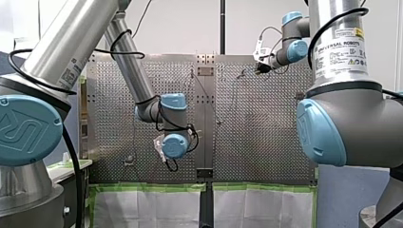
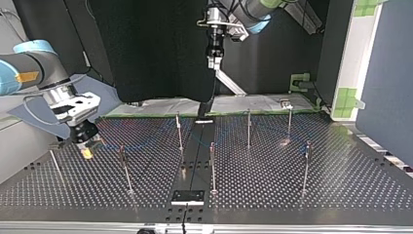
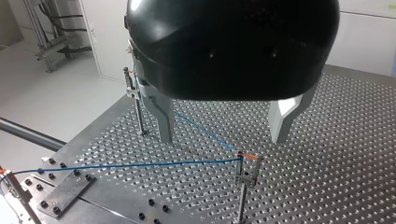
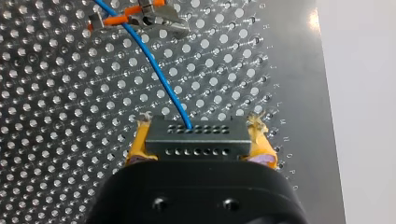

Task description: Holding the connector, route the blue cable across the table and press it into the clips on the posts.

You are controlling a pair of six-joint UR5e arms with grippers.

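The right claw, yellow-padded, clamps the dark connector; the blue cable runs from it to an orange-marked clip ahead. The left claw hangs open above the surface, where the cable bends at a post top and reaches a farther post.

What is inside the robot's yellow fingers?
A dark connector sits clamped between my right gripper's yellow pads, the blue cable running out of it. The gripper's black body covers the connector's near end.
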